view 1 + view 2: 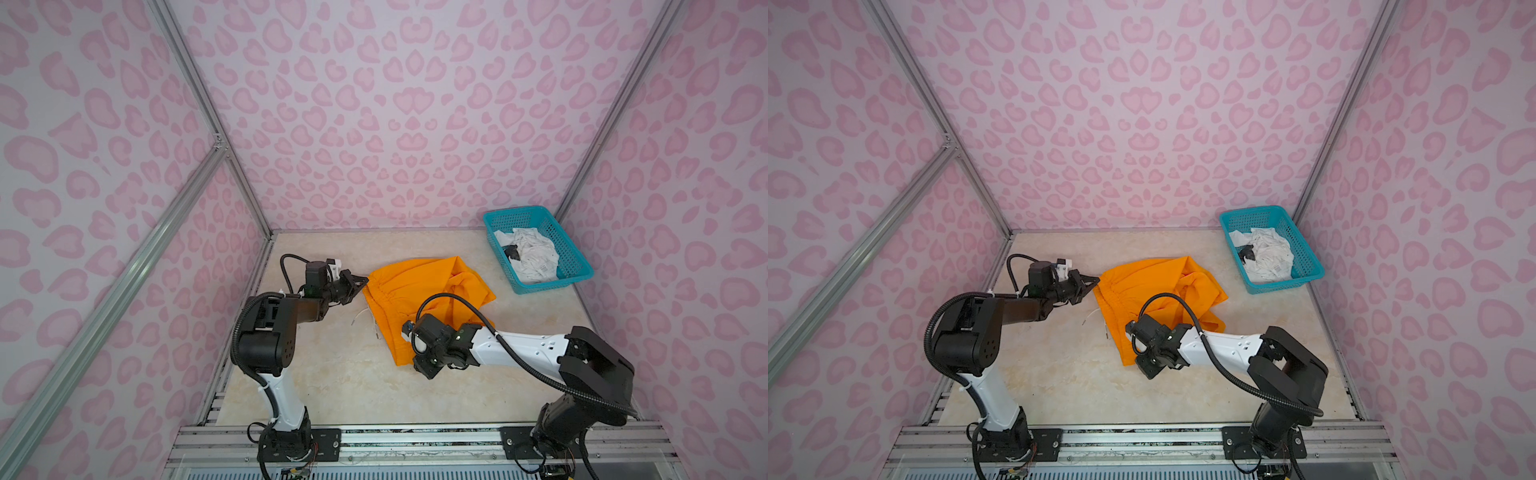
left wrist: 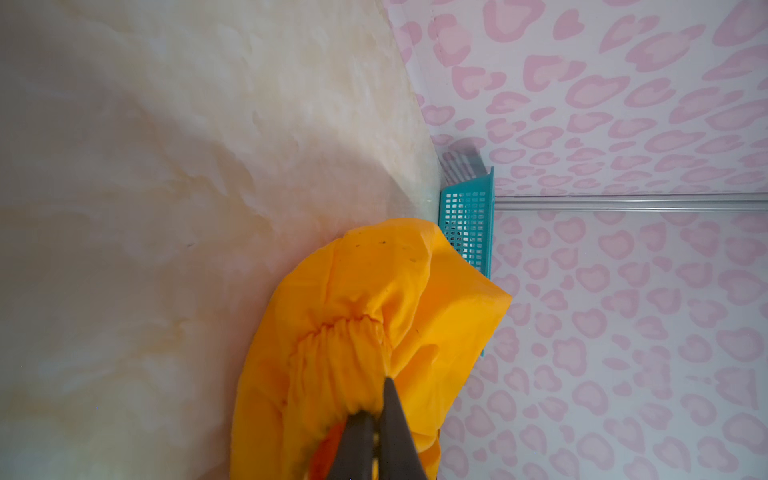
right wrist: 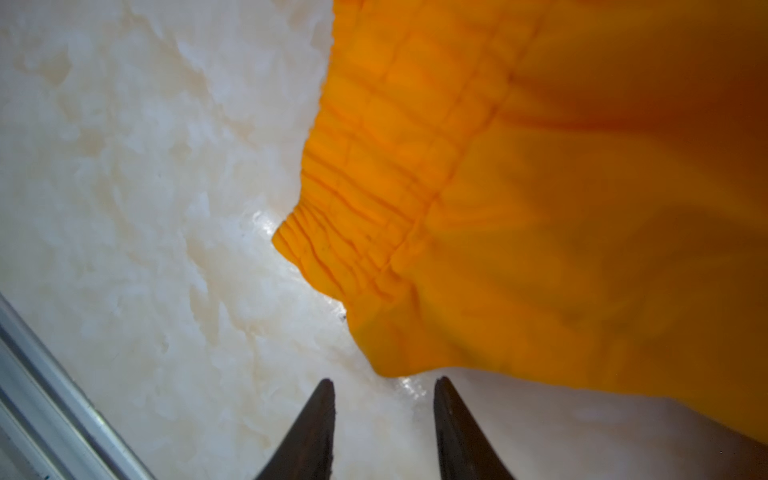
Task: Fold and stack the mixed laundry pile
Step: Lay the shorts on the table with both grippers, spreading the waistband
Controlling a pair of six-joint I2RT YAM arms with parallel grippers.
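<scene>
While the left fingers [image 2: 395, 432] pinch the shorts [image 1: 415, 299] by the waistband mid-desk [image 1: 332, 374], the right fingers [image 3: 316, 432] hang spread beside it. Flattening step, I'd say; the right must grip next. The shirt [image 1: 532, 257] sits in the corner basket [image 1: 552, 283].

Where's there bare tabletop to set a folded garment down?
Widest bare patch: the near tabletop, between the orange shorts and the front rail. A narrower strip along the back wall, left of the teal basket. The middle is crowded: shorts, left gripper clamped on them, right gripper open beside them.
</scene>
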